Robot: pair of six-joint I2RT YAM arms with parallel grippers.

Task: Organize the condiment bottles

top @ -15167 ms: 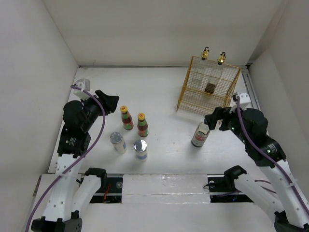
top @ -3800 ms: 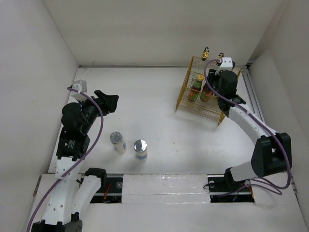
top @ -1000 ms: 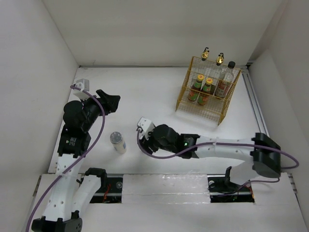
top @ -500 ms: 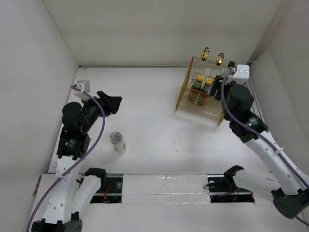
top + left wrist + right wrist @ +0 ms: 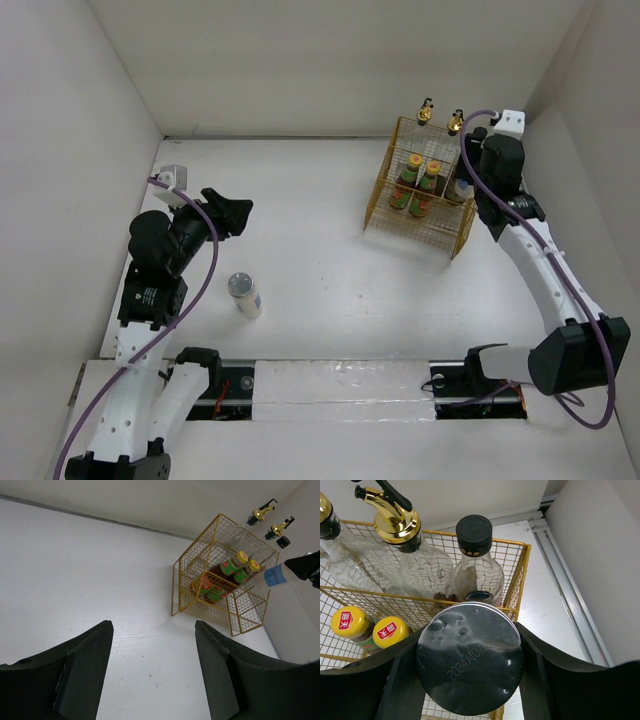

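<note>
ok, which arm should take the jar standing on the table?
Left. The left gripper is open and empty, and the loose jar stands near it on the table's left half. The right gripper is shut on a second jar at the basket, far across.

jar (image 5: 470, 657): dented shiny metal lid | basket (image 5: 420, 232): yellow wire | cruet (image 5: 425, 572): clear glass

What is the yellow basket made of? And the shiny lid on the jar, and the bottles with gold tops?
The basket looks like thin metal wire painted yellow: you see through its grid. The jar has a lid that seems metal, silvery and slightly dented. The cruets look like clear glass, with shiny gold spouts, metal or plated plastic.
</note>
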